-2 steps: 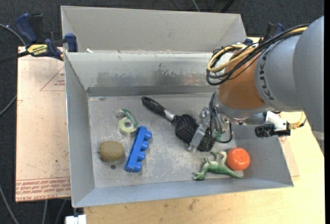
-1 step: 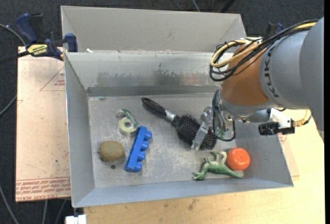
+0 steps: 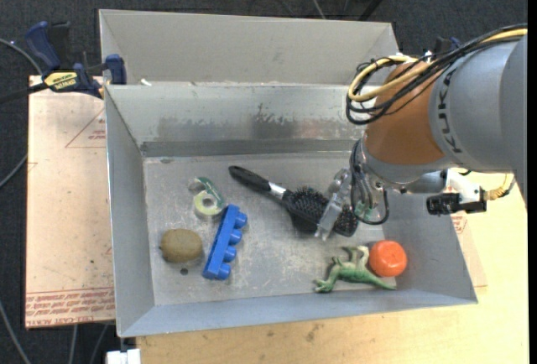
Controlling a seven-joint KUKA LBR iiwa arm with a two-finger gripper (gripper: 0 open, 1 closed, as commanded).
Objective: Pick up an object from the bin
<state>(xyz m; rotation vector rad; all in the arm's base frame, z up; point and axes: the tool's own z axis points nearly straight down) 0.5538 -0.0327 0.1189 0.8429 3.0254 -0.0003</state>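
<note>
Six loose things lie in the bin (image 3: 252, 115), one of each kind: one black brush (image 3: 270, 189), one pale tape roll (image 3: 205, 202), one brown lump (image 3: 181, 245), one blue block (image 3: 224, 243), one green lizard (image 3: 351, 274) and one orange ball (image 3: 388, 258). The one arm (image 3: 470, 111) reaches in from the right, and its gripper (image 3: 336, 221) is down at the brush's bristled head, right of the floor's middle, with a silver part lying across the head's right end. Whether the gripper is wide or narrow cannot be told, nor whether it grips the brush. The brush lies slantwise, its handle pointing up and left toward the back wall and its head low and to the right, clear of every wall. The roll, lump and block cluster on the left: the roll is just behind the block, the lump just left of it, and the lump is near the left wall. The lizard and ball touch at the front right, near the front wall, and the ball is also near the right slope, just below the gripper. Bare floor runs along the back wall above the brush's handle, and more lies open in the front middle between block and lizard. The arm's bulk crowds the right side, so room there is tight.
</note>
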